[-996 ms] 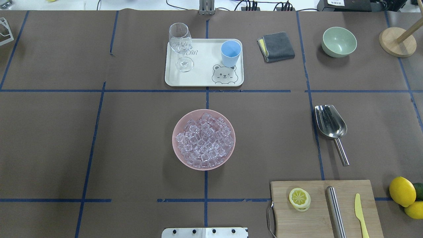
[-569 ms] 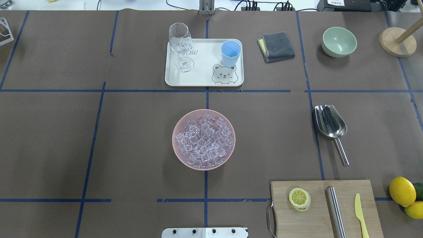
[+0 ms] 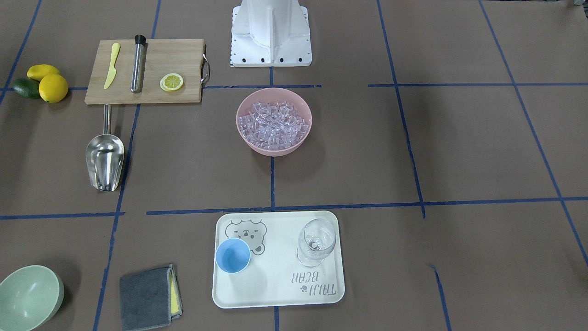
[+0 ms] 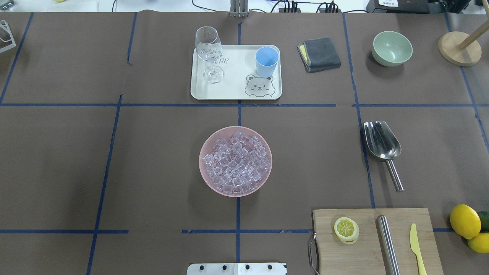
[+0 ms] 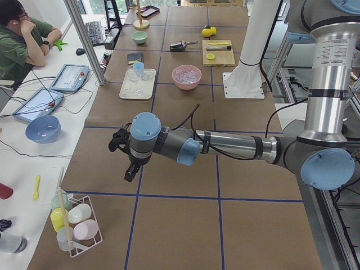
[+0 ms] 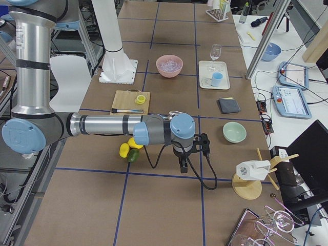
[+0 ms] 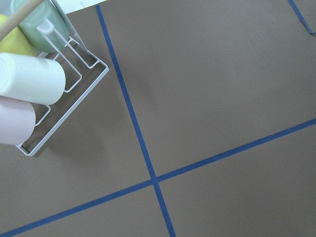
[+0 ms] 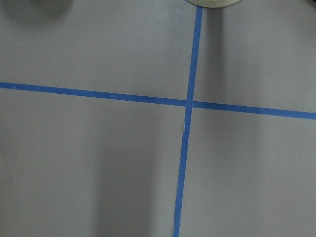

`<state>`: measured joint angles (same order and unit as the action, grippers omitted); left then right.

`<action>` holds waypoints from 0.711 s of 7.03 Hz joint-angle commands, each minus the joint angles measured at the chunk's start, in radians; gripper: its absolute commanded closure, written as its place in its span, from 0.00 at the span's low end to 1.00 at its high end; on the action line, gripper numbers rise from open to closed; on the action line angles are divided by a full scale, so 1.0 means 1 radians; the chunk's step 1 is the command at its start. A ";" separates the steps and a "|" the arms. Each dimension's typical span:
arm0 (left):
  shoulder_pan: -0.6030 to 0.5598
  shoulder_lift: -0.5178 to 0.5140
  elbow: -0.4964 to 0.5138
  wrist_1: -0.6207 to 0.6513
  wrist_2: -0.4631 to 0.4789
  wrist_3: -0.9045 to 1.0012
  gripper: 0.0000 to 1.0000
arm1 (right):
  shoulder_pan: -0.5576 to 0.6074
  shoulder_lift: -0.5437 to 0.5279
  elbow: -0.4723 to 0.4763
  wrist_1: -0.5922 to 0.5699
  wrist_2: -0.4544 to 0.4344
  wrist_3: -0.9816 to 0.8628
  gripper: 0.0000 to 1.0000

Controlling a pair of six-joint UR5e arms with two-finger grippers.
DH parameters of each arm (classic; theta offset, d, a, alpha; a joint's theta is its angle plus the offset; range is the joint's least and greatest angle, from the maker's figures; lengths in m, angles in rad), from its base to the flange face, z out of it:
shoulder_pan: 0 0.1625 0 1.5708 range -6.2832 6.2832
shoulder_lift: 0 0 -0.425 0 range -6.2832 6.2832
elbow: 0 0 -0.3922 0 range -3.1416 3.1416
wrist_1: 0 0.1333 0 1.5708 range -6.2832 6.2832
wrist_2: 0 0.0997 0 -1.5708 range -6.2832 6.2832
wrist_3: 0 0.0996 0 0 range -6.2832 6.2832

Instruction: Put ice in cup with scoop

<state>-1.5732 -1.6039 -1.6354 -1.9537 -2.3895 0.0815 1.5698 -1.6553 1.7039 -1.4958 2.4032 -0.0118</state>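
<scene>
Printed "TAIJI BEAR" on tray (image 3: 275, 285) under cup (image 3: 233, 255). Scoop (image 3: 104, 158) flat on bench (image 3: 459, 151), ice (image 3: 273, 122) in pink bowl (image 3: 274, 150): all well apart from left jaws and right jaws, opening impossible to tell.

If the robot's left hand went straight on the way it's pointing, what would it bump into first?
Probably just the table. The left hand points down, and its wrist view shows only brown paper and blue tape below; the cup rack sits off to the side.
</scene>
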 commanded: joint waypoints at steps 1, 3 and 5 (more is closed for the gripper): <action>0.114 -0.001 0.017 -0.179 0.010 -0.002 0.00 | -0.036 0.005 0.002 0.003 -0.006 -0.001 0.00; 0.327 -0.079 0.002 -0.306 0.012 -0.002 0.00 | -0.042 0.005 0.003 0.005 -0.006 -0.001 0.00; 0.444 -0.116 0.005 -0.441 0.035 -0.005 0.00 | -0.050 0.005 0.002 0.005 -0.006 0.001 0.00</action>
<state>-1.2016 -1.6996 -1.6314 -2.3020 -2.3719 0.0793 1.5233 -1.6506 1.7065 -1.4911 2.3972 -0.0113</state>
